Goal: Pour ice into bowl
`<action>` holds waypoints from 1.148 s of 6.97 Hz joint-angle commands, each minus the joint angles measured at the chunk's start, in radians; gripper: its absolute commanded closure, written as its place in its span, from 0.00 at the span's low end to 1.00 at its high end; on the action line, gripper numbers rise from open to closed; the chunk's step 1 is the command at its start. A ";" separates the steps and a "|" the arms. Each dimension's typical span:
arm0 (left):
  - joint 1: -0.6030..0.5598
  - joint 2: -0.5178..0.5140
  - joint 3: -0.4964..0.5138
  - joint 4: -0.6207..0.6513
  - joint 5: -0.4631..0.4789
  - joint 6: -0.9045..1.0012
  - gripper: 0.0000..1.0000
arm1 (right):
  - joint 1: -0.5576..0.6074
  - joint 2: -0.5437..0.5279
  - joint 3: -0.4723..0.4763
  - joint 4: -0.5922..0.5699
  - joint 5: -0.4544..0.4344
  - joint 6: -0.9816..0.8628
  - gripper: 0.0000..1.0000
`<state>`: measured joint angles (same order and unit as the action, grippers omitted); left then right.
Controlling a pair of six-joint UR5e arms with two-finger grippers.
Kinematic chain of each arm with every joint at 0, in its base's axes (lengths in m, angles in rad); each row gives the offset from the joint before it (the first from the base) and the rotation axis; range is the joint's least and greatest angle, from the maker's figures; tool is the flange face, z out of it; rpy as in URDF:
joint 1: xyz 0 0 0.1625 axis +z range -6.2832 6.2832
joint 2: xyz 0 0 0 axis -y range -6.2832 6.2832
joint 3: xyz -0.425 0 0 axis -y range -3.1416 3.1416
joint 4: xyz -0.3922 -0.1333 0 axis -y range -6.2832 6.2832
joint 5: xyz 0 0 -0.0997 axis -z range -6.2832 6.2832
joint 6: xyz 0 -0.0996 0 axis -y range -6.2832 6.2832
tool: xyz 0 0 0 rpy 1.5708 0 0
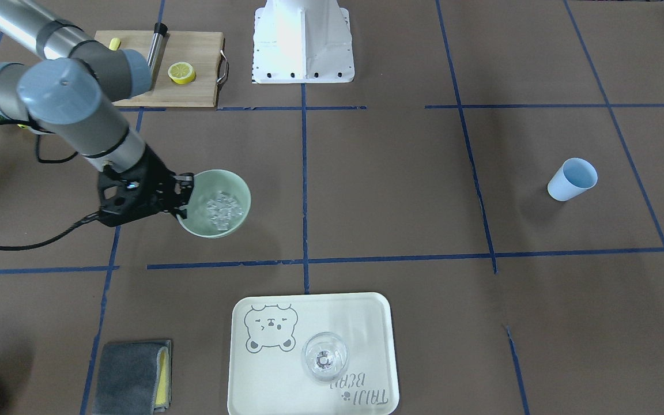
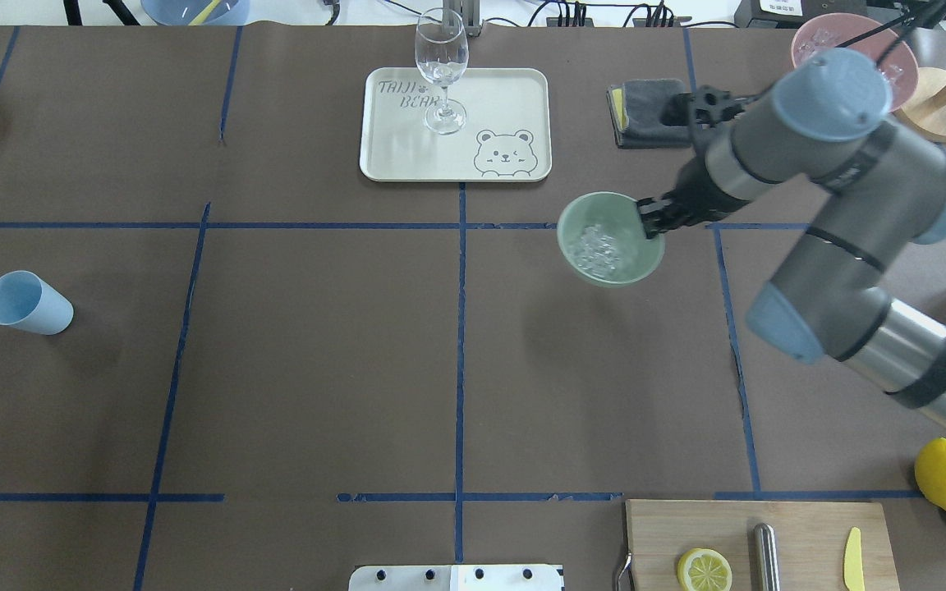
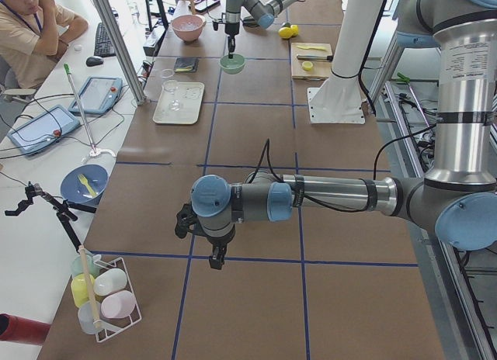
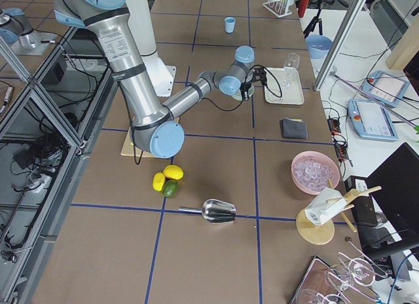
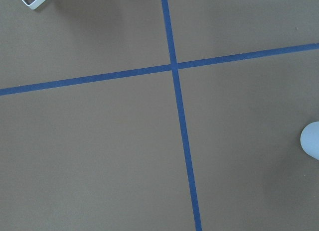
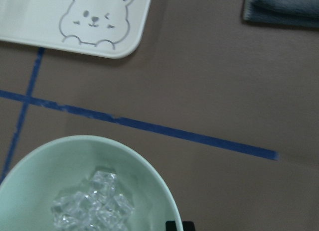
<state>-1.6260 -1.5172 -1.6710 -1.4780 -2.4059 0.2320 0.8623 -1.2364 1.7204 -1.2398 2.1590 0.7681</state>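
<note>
Little clear glassy ice cubes (image 6: 92,208) lie heaped inside the round mint-green matte bowl (image 6: 60,166); the right gripper (image 2: 652,223) clamps its rim from the robot's right; the left gripper (image 3: 216,259) hangs far off. Whether that one is apart or together I cannot tell.

We count on the bench (image 2: 317,369) one mint bowl (image 2: 596,207), one blue cup (image 2: 27,303), one wine glass (image 2: 442,57), one tray (image 2: 407,139), one cutting board (image 2: 801,550), one lemon half (image 2: 704,570).

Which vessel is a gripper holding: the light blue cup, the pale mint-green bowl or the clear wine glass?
The pale mint-green bowl holding clear ice cubes: the right gripper pinches its rim. The light blue cup and clear wine glass stand untouched.
</note>
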 commanded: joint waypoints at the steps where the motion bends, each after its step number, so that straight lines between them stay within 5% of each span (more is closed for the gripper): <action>1: 0.000 0.000 -0.003 -0.002 -0.002 0.001 0.00 | 0.165 -0.266 0.048 0.008 0.112 -0.354 1.00; 3: 0.000 0.000 -0.003 -0.002 -0.004 0.003 0.00 | 0.182 -0.351 0.045 0.013 0.113 -0.447 1.00; 5: 0.000 0.000 -0.003 -0.004 -0.004 0.003 0.00 | 0.182 -0.412 -0.055 0.283 0.114 -0.409 1.00; 7: 0.000 0.000 -0.003 -0.002 -0.004 0.003 0.00 | 0.181 -0.429 -0.126 0.397 0.116 -0.380 1.00; 8: 0.000 0.000 -0.003 -0.004 -0.004 0.003 0.00 | 0.179 -0.426 -0.130 0.398 0.116 -0.380 0.91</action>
<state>-1.6260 -1.5171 -1.6736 -1.4811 -2.4099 0.2343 1.0428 -1.6613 1.6100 -0.8727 2.2743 0.3834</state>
